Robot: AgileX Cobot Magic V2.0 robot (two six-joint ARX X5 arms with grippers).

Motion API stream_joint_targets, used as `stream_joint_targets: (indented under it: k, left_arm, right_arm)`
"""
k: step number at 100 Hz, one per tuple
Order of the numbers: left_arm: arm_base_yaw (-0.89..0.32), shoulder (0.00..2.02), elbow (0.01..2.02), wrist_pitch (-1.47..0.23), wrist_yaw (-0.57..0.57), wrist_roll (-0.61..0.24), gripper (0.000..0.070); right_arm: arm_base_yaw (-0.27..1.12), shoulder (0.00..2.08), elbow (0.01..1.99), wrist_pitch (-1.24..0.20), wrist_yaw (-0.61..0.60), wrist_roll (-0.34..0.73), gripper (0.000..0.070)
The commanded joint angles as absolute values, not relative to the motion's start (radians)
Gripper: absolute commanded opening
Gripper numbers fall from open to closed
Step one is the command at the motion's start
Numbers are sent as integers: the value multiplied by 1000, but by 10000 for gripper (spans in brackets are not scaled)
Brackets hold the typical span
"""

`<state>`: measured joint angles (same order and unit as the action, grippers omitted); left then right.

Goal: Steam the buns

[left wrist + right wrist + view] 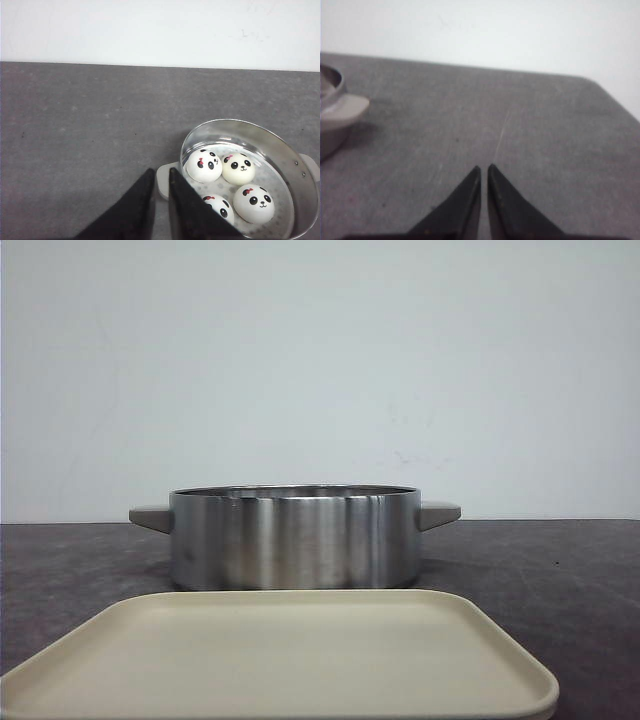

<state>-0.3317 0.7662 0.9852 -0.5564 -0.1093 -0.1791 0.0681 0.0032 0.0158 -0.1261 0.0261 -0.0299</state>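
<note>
Several white panda-faced buns lie inside the steel steamer pot (295,165): one (204,165), a yellowish one (238,168), one (253,203) and one (218,207) partly hidden by my finger. The pot stands mid-table in the front view (294,537), its inside hidden there. My left gripper (161,173) is shut and empty, above the table beside the pot's grey handle (166,181). My right gripper (484,169) is shut and empty, over bare table to the right of the pot's other handle (346,106).
A cream rectangular tray (280,660) lies empty in front of the pot, at the near edge. The table (560,570) is dark grey with a white wall behind. Its right edge shows in the right wrist view (615,100).
</note>
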Motion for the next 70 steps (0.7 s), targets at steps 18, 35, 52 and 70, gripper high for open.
stream_joint_targets:
  k: [18,35,52,70]
  left_arm:
    - [-335,771,999,-547,-114,-185,0]
    - [-335,771,999,-547,-114,-185,0]
    - [-335,771,999,-547,-114,-185,0]
    - [-335,771,999,-547,-114,-185,0]
  right_arm:
    - [68,4,12,-177,26,-38,17]
    - [68,4,12,-174,26,-38,17]
    - [68,4,12,-157,26,-38,17]
    - [68,4,12,-158,26,-38,17]
